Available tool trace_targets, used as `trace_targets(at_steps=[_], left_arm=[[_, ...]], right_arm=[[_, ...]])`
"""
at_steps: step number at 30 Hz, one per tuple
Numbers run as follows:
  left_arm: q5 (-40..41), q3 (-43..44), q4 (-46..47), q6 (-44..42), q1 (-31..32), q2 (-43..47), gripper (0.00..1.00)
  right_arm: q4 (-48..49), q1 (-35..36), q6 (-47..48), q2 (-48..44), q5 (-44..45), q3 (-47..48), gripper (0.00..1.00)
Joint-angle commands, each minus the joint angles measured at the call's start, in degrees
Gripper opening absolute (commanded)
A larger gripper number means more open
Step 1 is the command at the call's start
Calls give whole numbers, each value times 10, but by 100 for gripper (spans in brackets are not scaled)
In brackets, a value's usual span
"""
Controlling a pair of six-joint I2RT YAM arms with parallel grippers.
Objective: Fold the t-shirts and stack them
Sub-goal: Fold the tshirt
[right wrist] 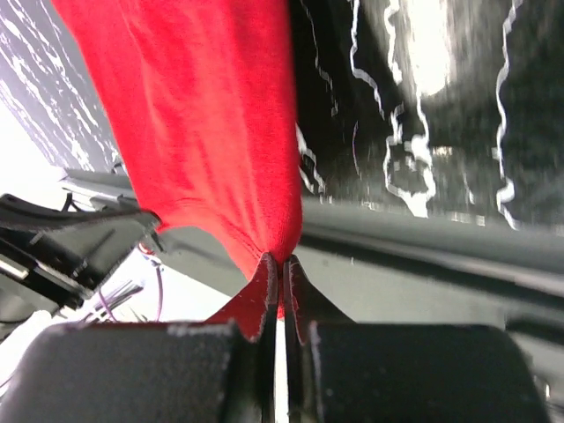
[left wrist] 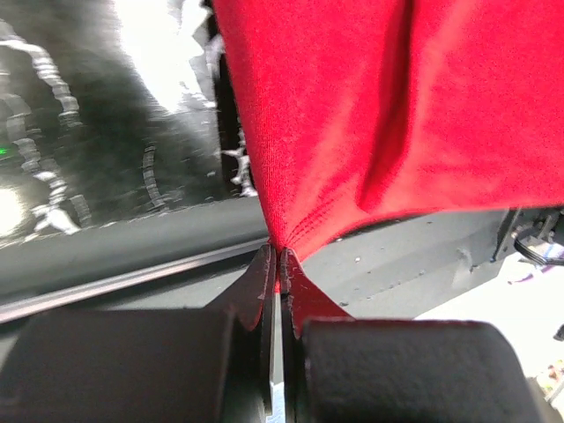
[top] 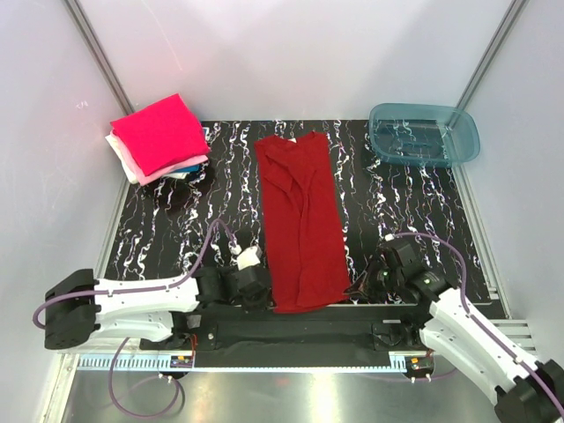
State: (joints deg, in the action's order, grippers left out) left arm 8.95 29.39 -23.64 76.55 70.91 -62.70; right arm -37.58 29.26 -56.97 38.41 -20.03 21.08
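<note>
A black marbled bench [top: 379, 203] holds a dark red t-shirt [top: 300, 220] laid lengthwise down its middle, with bare surface on either side. The folded t-shirts [top: 159, 132] are stacked far left, the lower ones mostly covered. A teal tub [top: 425, 134] sits far right. The left tool [left wrist: 278, 256] and right tool [right wrist: 282, 260] each pinch a near corner of the shirt at the bench's near edge.

Teal see-through tub [top: 424, 134] at far right corner of black white-veined tabletop [top: 388, 203]; white walls [top: 291, 53] around.

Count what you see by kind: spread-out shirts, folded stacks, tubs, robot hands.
Spread-out dark red t-shirt: 1
Stack of folded t-shirts: 1
Teal plastic tub: 1
Robot hands: 2 (left hand, right hand)
Total: 5
</note>
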Motion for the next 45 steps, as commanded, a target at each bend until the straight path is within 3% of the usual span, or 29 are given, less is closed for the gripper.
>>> trace_targets(at_steps=[1, 5, 13, 25, 37, 45], left_arm=[[69, 55, -74, 12, 2, 27, 0], [89, 115, -156, -33, -38, 22, 0], [41, 208, -158, -177, -194, -8, 0], [-38, 427, -169, -358, -371, -247, 0], [-82, 595, -196, -429, -444, -429, 0], [-86, 616, -195, -430, -464, -478, 0]], right_arm=[[-75, 12, -31, -26, 16, 48, 0], [-80, 11, -3, 20, 63, 119, 0], [-62, -5, 93, 233, 131, 317, 0], [-36, -85, 188, 488, 138, 526, 0], [-45, -137, 232, 669, 98, 679, 0], [-48, -147, 252, 746, 63, 733, 0]])
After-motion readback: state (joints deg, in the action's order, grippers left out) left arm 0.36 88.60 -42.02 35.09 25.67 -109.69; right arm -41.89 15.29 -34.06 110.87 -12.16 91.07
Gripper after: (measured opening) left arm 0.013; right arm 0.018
